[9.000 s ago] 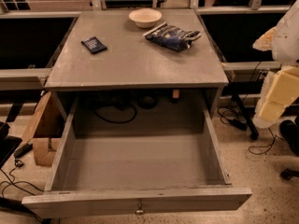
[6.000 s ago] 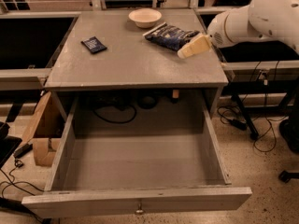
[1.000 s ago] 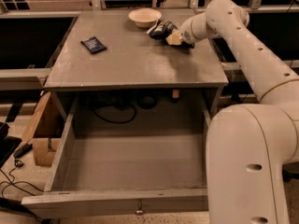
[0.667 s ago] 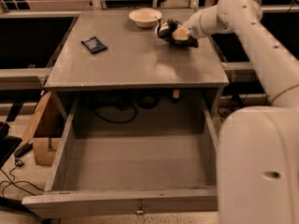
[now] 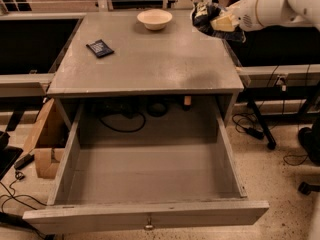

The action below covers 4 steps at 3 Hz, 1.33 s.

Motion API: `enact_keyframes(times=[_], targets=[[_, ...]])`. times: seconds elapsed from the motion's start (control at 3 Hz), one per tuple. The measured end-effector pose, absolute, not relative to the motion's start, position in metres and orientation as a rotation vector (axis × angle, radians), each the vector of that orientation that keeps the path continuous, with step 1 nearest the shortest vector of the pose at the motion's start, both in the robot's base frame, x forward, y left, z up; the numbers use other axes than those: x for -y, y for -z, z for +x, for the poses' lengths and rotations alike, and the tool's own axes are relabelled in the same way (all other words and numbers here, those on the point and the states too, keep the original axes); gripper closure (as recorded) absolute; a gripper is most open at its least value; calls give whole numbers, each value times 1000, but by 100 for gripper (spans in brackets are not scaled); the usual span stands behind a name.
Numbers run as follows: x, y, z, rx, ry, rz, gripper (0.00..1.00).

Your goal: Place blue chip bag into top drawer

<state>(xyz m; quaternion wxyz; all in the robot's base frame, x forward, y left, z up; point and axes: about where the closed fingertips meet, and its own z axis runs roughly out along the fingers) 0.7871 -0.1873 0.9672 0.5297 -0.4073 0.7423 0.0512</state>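
Camera view has your gripper [image 5: 221,21] up at the back right corner of the grey wooden counter [image 5: 150,66], reaching in from the right edge. Its pale fingers [image 5: 225,23] are clamped on the crinkled dark blue foil chip bag [image 5: 204,13]. The bag is bunched around them and sticks out mostly toward the back and left. It looks to be held well clear of the surface, though you cannot be sure from this angle.

The wide, shallow grey wooden top drawer [image 5: 145,213] stands pulled fully out below the counter's front edge, with its small metal knob [image 5: 148,227] at front centre. From the fingers, the drawer lies toward the front and left and well lower, and that is the relation your next move turns on. You must carry the bag forward past the front edge before you drop it down, or it may snag on the counter lip.

The bag is too crumpled for its long axis to be read. The drawer is wide, so orientation should matter little.

The round cream bowl [image 5: 155,19] sits just beside the bag at the back edge. The small flat dark blue rectangular packet [image 5: 100,48] lies near the left edge, well off your path.
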Motion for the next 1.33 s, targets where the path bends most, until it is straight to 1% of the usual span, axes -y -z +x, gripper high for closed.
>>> enact_keyframes(times=[0.33,0.67,1.0,1.33], targets=[[185,-975,705,-1720,-116,-1085,100],[181,-972,705,-1717,-126,-1089,100],[166,-963,683,-1697,-169,-1120,100],[137,-954,629,-1675,-242,-1198,100]])
